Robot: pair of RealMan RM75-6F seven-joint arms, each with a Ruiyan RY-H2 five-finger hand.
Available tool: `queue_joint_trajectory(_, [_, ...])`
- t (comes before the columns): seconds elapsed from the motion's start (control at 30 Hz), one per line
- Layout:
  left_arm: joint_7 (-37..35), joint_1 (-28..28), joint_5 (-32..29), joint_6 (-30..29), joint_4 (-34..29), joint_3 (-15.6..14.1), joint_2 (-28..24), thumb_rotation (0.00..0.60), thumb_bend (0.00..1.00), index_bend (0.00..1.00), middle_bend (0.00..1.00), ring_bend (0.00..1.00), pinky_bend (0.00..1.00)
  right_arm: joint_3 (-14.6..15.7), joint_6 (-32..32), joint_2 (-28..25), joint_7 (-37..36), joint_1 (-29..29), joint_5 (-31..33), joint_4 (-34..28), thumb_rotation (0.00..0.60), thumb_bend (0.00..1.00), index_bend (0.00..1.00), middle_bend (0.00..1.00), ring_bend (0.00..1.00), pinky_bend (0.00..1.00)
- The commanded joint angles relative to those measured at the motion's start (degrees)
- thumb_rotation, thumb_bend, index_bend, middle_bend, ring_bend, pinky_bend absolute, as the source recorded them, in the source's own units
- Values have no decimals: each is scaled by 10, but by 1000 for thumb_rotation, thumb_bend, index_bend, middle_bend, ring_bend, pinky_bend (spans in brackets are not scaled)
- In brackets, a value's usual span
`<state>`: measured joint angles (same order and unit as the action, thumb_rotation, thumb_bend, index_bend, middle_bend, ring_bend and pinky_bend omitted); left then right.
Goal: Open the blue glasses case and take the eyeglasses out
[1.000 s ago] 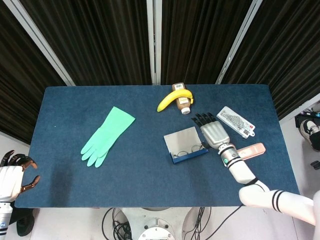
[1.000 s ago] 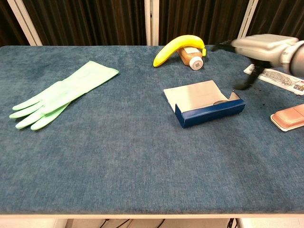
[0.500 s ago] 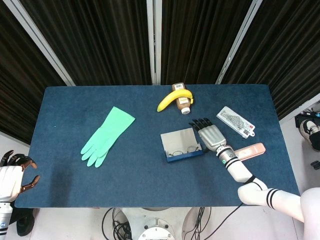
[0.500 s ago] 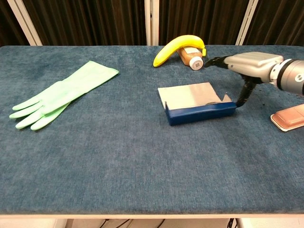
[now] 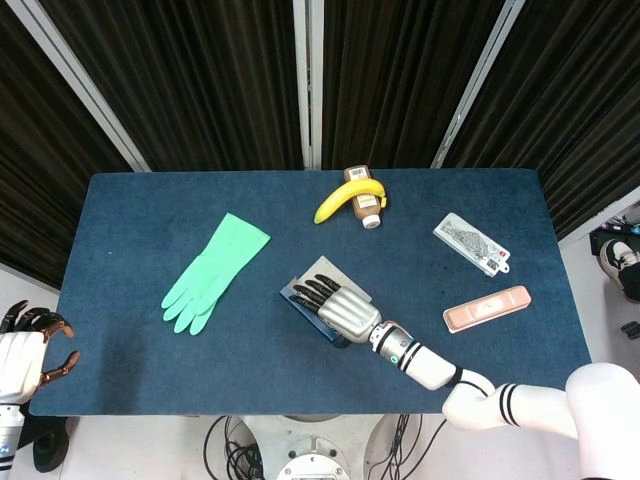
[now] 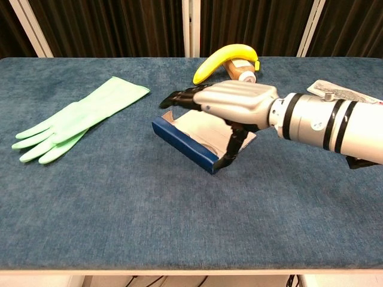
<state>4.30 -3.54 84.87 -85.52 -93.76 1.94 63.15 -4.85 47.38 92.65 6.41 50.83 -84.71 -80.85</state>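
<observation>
The blue glasses case (image 6: 181, 142) lies open near the table's middle, its pale lid (image 6: 202, 124) folded back. In the head view only the case's left end (image 5: 297, 297) and part of the lid show. My right hand (image 6: 234, 101) hovers flat over the case, fingers stretched out to the left, and its thumb (image 6: 232, 147) reaches down to touch the case's right end. The same right hand (image 5: 338, 305) covers most of the case from above. The eyeglasses are hidden under it. My left hand (image 5: 28, 350) hangs off the table's front left corner, holding nothing.
A green rubber glove (image 5: 212, 270) lies at the left. A banana (image 5: 345, 197) rests on a brown bottle (image 5: 366, 205) at the back. A white packet (image 5: 470, 243) and a pink case (image 5: 487, 307) lie at the right.
My right hand has swept left and toward the front edge, pushing the open case along; the case has turned and now sits further left. The left hand has not moved.
</observation>
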Motion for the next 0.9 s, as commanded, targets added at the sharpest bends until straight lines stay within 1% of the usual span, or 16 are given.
queue_joint_trajectory(0.03, [-1,-1,0,2,-1,0,-1,600,239,502,378,228,117,-16,-38,-5,11,27,16,-22,600,301,0,142,0,0])
queue_joint_trajectory(0.1, [-1,-1,0,2,-2,-1,-2,600,240,503,378,228,117,-32,-59,10,23,45,36,-15,600,465,0,169,0,0])
queue_joint_trajectory(0.13, [-1,-1,0,2,-2,0,-2,600,240,503,378,228,117,-39,-69,18,28,53,46,-9,600,519,0,177,0,0])
queue_joint_trajectory(0.2, [-1,-1,-1,2,-2,0,-2,600,240,502,378,228,117,-54,-90,39,46,74,70,8,600,594,0,192,0,0])
queue_joint_trajectory(0.3, [-2,-1,-2,3,-2,0,-2,600,239,502,378,228,117,-68,-111,70,83,100,103,42,600,645,0,207,0,0])
queue_joint_trajectory(0.43, [-5,-2,-2,4,-1,0,-3,600,240,503,378,228,117,-76,-133,103,137,126,164,89,600,683,0,225,0,0])
queue_joint_trajectory(0.57, [-9,-2,-1,5,-1,0,-4,600,240,502,378,228,117,-69,-126,103,183,130,208,102,600,687,0,250,0,0])
queue_joint_trajectory(0.7, [-8,-2,-1,6,-1,-1,-4,600,240,502,378,228,117,-61,-107,77,220,121,255,87,600,691,0,262,0,0])
queue_joint_trajectory(0.9, [-1,-2,-2,5,-2,-1,-3,600,239,502,378,228,117,-39,-81,13,252,98,316,34,600,692,0,282,0,0])
